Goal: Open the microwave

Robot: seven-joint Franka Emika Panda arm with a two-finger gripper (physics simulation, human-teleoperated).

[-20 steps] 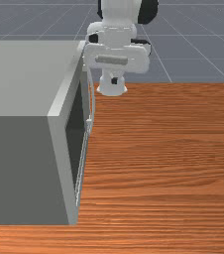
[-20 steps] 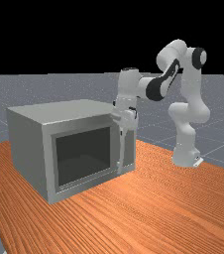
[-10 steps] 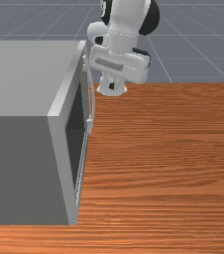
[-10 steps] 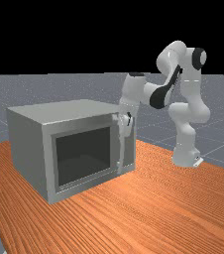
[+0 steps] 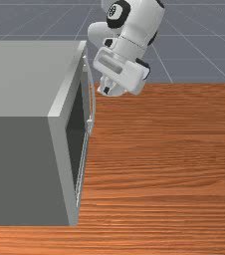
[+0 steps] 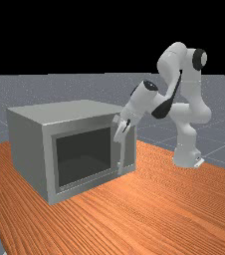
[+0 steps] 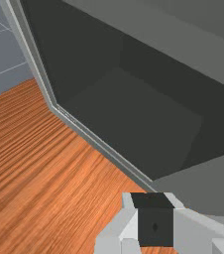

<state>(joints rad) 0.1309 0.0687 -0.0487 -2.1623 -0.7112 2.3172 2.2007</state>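
The claw [image 6: 118,130] — whether clenched or released cannot be told — hangs near the upright handle [image 6: 122,155], which lies toward the front view's left on the closed microwave [image 6: 30,144].

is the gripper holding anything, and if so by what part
It cannot be told: the gripper is by the upper part of the microwave handle, but a hold isn't clear.

No text, label, brand, number or sign can be read in any of the three views.
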